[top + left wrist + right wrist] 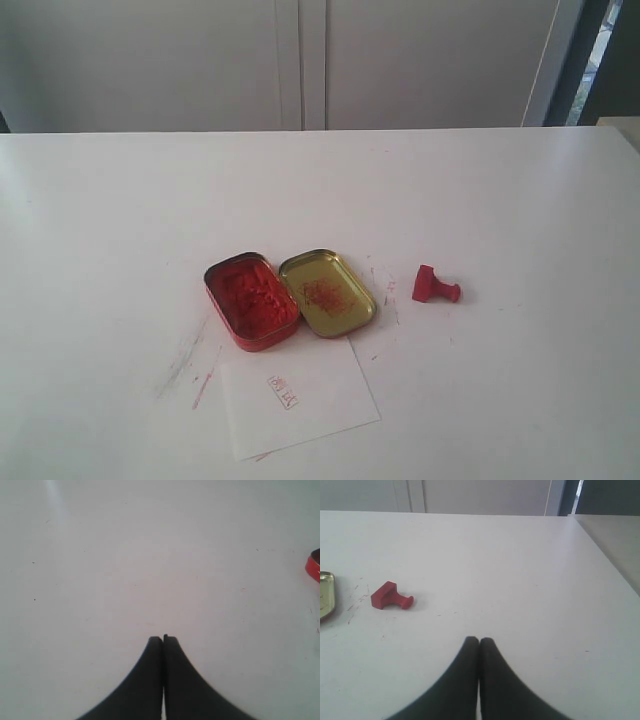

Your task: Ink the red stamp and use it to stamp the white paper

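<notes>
Both pressed together: left hand [163, 639], right hand [479, 640]; red stamp [436, 286] on side; imprint [284, 392] on white paper [335, 398] illegible.

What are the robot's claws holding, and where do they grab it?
Nothing. Left claw and right claw are shut, empty; the red stamp lies on the table.

Black, tapering, seemingly matte fingers [145, 680]
</notes>
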Robot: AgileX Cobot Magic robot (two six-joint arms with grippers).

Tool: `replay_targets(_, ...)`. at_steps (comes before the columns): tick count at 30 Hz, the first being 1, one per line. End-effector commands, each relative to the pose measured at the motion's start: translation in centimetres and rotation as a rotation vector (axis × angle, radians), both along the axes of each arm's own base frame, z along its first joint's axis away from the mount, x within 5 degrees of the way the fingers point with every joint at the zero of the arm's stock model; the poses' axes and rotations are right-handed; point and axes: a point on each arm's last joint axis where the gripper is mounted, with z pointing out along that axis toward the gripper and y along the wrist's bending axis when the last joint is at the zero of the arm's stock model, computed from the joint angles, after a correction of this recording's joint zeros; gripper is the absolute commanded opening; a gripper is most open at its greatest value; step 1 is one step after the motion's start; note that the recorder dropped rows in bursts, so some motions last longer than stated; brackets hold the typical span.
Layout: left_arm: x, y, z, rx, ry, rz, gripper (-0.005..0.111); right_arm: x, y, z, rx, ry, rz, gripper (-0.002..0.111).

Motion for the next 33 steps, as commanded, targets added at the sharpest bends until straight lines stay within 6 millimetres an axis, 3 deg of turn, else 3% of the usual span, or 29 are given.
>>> replay_targets(1, -0.02, -0.04, -0.13, -0.008, 0.001, -0.002, 0.000, 0.02, -0.04, -0.03, 0.001, -0.013, -0.008, 0.000)
replay_targets(33, -0.02, -0.04, -0.13, -0.008, 0.001, -0.002, 0.000, 0.02, -0.30, -0.03, -0.005, -0.013, -0.054, 0.000)
